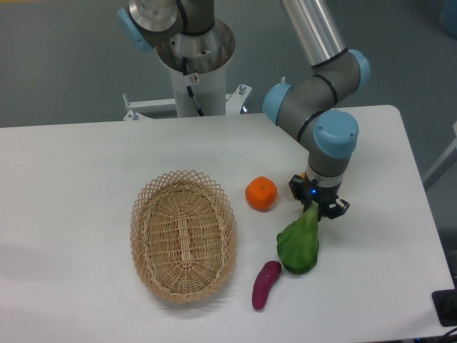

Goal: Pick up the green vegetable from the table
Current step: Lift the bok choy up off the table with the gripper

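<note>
While pinching the pale stem end of the green vegetable, claw seen pointing down at the right side of the worktop, fingers pressed against the stem from both sides. Vegetable's broad dark leaf end low, towards the front; cannot tell whether touching the surface or just clear of it. Orange just left of claw. Purple eggplant close beside the leaf, front-left. Oval wicker basket further left, apart from all three.

Single high front view, table below
</note>
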